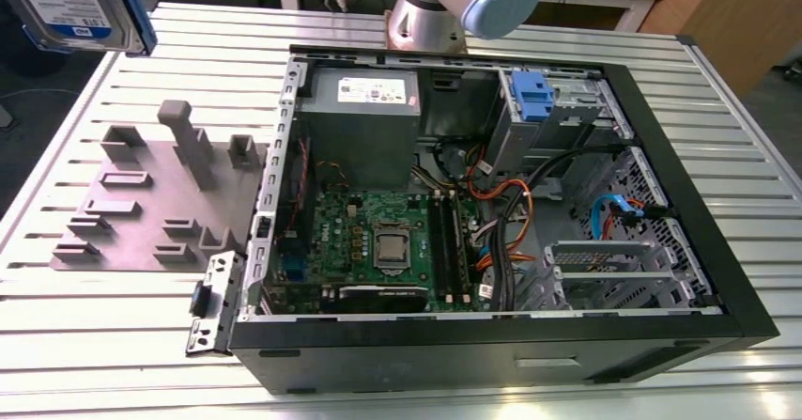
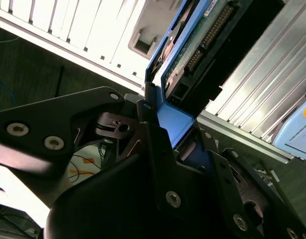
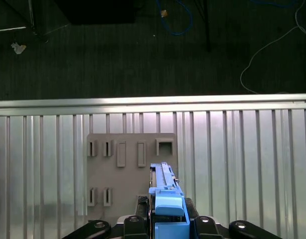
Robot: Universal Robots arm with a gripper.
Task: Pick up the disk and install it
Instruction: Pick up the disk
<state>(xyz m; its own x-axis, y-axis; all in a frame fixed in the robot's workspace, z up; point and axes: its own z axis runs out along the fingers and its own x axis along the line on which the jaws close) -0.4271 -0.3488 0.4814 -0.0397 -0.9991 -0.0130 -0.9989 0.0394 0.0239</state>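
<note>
The end effector (image 3: 168, 228) pinches the disk (image 1: 69, 7) by its blue sides so it cannot fall. The disk is up high, upper left in the exterior view, not yet in the open computer (image 1: 501, 340).

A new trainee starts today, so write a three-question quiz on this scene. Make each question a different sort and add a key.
1. True or false: the disk sits inside the case.
2. What does the tool hold? A the disk; B a screwdriver; C nothing.
3. Fill in: in the first wrist view, the disk's side rail is coloured ___.

Key: 1 false, the disk is held in the air, outside the case; 2 A; 3 blue.
</note>
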